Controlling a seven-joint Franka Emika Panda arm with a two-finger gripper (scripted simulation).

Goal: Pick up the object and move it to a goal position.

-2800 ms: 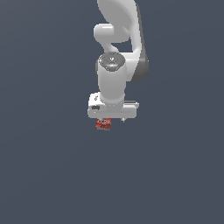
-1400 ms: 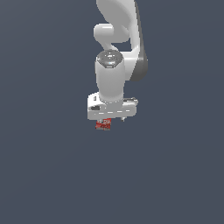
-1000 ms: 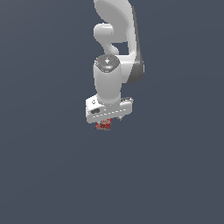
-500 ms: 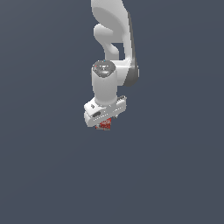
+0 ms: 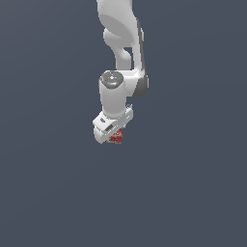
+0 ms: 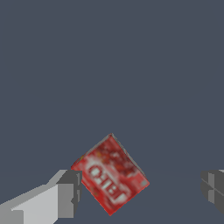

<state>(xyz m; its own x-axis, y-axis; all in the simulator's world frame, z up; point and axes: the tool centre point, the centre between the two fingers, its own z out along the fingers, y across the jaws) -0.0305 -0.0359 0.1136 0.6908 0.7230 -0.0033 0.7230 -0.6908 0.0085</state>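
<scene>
From the exterior view, the white gripper (image 5: pixel 115 135) hangs at the end of the arm, tilted so that its body runs on a slant, and the red box (image 5: pixel 116 137) shows only as a small red patch tucked directly under it, toward the exterior view's right end of the gripper body. Box and gripper overlap in this view, so it does not show whether the box is off the dark floor (image 5: pixel 193 193) or resting on it, nor how the jaws stand.

The wrist view settles more. The box (image 6: pixel 110 174) lies between the two fingers but not square to them — it is turned roughly diagonally to the line joining them, so a corner rather than a flat face points at each finger. One grey fingertip (image 6: pixel 70 192) sits right at the box's near corner, touching it or all but touching; the other fingertip (image 6: pixel 213 186) stands well apart from the box, with bare floor between. So the gripper (image 6: pixel 141 189) is spread wide and, as far as this shows, grips nothing. In my judgement the box is off-centre toward the first finger, and a close from here would meet corners first and likely twist the box unless the wrist is turned to match its faces.
</scene>
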